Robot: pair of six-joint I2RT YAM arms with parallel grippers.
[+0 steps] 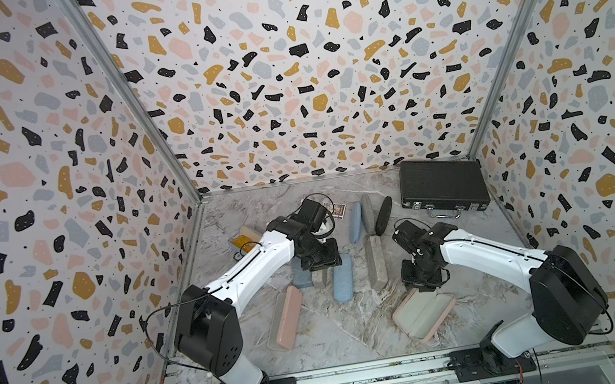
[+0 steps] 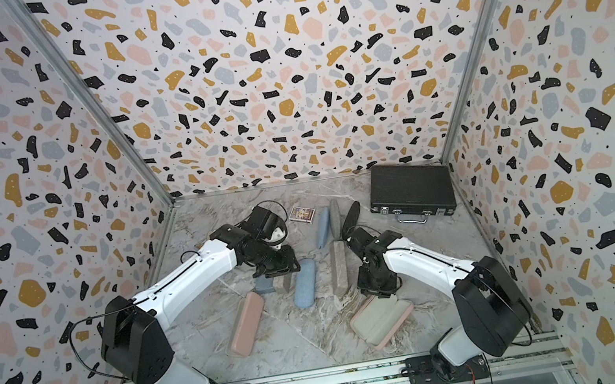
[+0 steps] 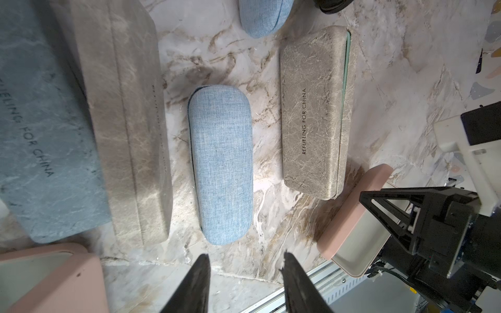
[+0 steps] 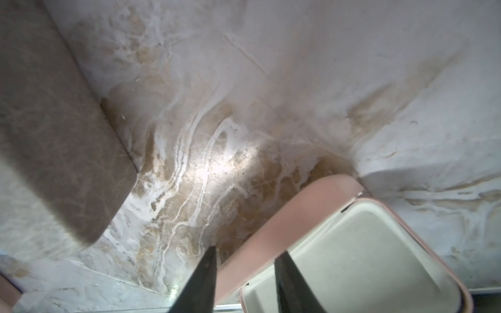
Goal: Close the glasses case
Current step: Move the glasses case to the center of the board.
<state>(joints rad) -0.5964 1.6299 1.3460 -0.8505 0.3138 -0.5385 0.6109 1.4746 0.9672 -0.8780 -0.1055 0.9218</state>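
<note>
Near the right front of the marbled surface (image 1: 339,332) lies the open pink glasses case (image 1: 428,317), pale lining up, its long axis running diagonally from near-left to far-right. The right end effector (image 4: 244,250) straddles the raised lid's rim; whether it pinches the rim I cannot tell. Just beyond the case lies a grey marbled case (image 1: 375,261), then a blue fabric case (image 1: 342,278). The left end effector (image 3: 244,254) hangs released, holding nothing. An open pink case (image 1: 286,324) lies well to the left.

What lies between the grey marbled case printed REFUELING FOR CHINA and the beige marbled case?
A closed light-blue fabric glasses case, touching neither; see left wrist view.
</note>
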